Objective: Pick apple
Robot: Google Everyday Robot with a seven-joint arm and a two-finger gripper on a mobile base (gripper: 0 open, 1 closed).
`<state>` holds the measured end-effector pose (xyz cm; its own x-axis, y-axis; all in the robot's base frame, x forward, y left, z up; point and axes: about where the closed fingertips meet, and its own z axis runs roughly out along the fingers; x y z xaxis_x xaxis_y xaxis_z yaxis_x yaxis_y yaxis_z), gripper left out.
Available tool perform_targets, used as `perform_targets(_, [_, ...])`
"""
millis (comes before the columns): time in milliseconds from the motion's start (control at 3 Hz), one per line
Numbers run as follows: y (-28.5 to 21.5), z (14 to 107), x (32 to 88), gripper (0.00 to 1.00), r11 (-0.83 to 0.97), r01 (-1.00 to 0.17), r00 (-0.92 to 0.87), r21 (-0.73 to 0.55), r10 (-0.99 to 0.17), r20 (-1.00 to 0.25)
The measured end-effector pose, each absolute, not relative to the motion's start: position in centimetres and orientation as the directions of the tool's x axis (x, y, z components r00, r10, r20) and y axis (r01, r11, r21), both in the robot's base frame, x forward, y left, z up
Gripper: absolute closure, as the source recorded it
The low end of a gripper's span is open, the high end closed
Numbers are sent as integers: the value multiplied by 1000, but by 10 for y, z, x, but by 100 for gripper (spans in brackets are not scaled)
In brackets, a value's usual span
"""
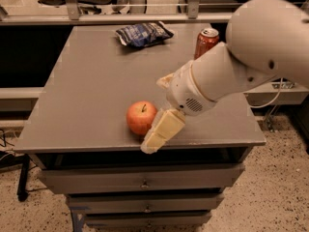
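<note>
- the round orange-red apple [141,117] lies near the grey table's [87,91] front edge.
- the cream gripper [161,129] is just beside it; it is open.

Single camera, high, facing down over table [91,81] front, close (claw [155,138] mid-frame, beside apple [139,116]).

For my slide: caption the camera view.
Gripper beside the apple near the table's front edge; soda can and snack bag farther back.
</note>
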<state>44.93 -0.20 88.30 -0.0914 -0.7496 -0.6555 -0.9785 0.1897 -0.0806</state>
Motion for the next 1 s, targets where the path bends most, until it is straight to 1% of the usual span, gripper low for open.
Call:
perform_targets(333, [13, 861, 459, 0, 187, -980, -93, -65, -722, -686])
perform_targets(667, [23, 857, 466, 18, 194, -980, -103, -51, -705, -702])
perform_targets(1000, [26, 858, 472, 41, 204, -978, -118, -39, -700, -705])
